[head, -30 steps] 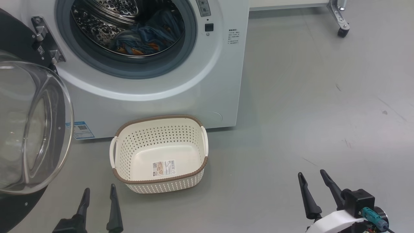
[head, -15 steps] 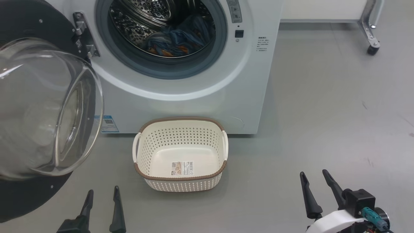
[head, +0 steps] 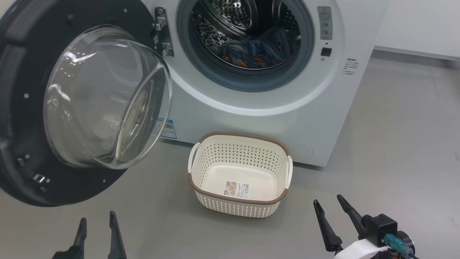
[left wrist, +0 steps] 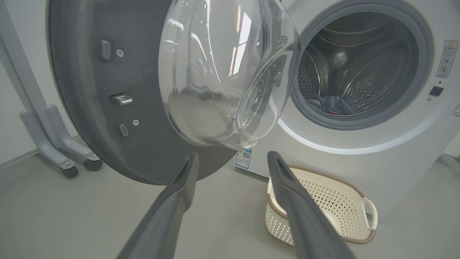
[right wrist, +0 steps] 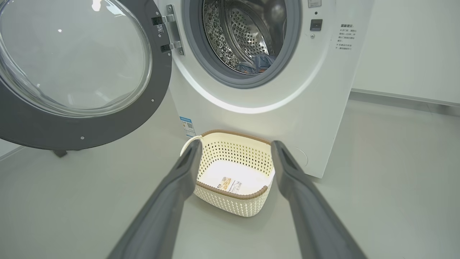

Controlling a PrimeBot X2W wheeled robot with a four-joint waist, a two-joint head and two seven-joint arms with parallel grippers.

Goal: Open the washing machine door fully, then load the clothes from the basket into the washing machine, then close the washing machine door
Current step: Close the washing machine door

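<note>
I see a white washing machine (head: 258,118) with a grey gasket (head: 248,81) and a perforated steel drum (head: 230,14). Door (head: 21,72) left of it: black rim, clear glass. Basket (head: 237,208) in front of it: cream, hole-patterned, brown woven rim. Clothes (head: 258,52) inside it: blue with orange bits, probably a print.

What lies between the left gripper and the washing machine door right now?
Nothing. The head view shows bare grey floor between the left gripper and the lower rim of the washing machine door, and the left wrist view agrees.

You have a smooth grey floor (head: 395,144), a white wall (head: 417,25) far right, and a grey wheeled stand (left wrist: 46,136) at the left.
</note>
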